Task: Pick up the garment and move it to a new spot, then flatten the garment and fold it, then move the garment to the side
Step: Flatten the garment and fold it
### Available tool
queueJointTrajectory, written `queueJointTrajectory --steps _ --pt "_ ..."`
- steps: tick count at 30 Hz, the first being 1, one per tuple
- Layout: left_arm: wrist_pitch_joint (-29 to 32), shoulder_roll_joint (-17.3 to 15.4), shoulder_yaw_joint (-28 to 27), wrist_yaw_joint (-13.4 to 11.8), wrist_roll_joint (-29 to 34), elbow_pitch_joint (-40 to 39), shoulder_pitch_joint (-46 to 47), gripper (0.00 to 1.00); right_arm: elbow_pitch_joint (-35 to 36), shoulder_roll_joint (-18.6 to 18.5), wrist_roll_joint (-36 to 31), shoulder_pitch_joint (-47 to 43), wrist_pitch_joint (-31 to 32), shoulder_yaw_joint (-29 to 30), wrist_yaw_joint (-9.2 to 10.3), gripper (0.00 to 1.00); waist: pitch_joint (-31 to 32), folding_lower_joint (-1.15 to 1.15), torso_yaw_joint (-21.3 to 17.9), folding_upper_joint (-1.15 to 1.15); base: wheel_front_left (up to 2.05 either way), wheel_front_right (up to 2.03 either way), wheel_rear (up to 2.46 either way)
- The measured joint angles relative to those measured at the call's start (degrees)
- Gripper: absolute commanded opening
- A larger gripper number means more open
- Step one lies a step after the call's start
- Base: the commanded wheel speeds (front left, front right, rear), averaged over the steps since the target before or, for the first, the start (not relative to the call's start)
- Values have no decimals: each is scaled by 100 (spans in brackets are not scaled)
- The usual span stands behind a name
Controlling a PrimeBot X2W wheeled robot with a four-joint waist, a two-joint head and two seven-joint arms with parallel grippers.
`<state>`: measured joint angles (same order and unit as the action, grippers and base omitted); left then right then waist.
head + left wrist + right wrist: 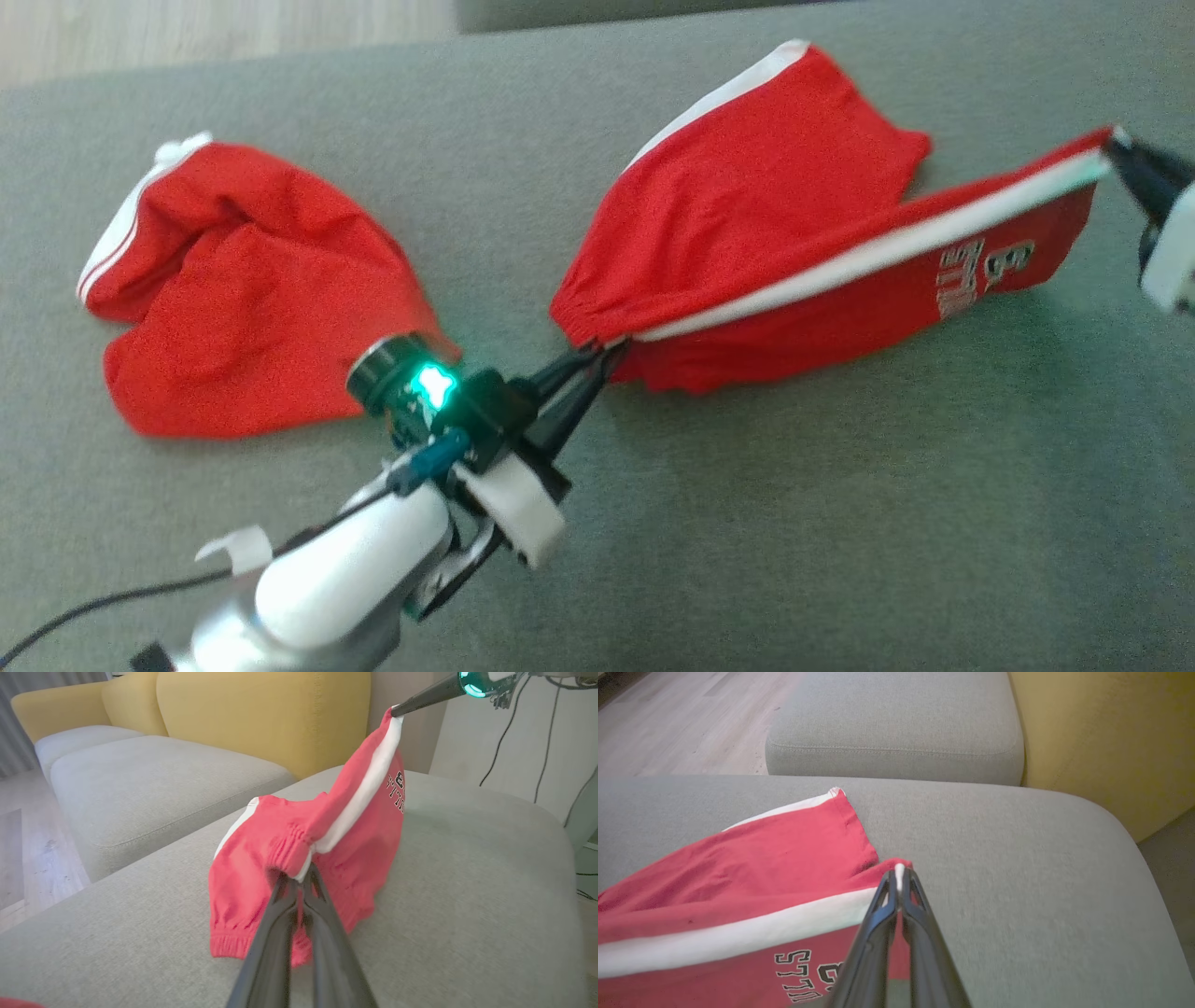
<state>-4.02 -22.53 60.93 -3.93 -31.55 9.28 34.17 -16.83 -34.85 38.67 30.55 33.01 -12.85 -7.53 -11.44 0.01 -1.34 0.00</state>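
Red shorts [775, 233], sagging onto the grey cushion [840, 523], stretched between left claw [600, 357] (clenched on elastic waistband) and right claw [1117, 147] (clenched on striped hem). Light, limp fabric; hemmed edges likely give surest hold.

Head view looks steeply down on grey cushion [840, 523]. Wrist views: low, close, at opposite ends of the red shorts [766, 215], which all three share.
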Motion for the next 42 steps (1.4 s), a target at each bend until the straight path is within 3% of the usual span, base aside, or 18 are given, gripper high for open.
queueJointTrajectory --steps 4,10,19,42 --pt "25 203 -105 52 41 247 388 0 -417 194 -386 825 54 -19 0 0 -315 0 273 0 0 0 0" --pt "48 516 -138 263 42 712 982 0 -1035 202 -776 1597 -34 -345 0 0 -717 0 582 0 0 0 0" --pt "32 858 -118 450 93 1302 1423 0 -1894 232 -902 2352 -555 -1009 0 0 -1200 0 928 0 0 0 0" --pt "-118 1180 22 547 145 1767 1756 0 -3683 456 -840 3555 -1855 -1730 0 0 -1646 -1 1365 0 0 0 0"
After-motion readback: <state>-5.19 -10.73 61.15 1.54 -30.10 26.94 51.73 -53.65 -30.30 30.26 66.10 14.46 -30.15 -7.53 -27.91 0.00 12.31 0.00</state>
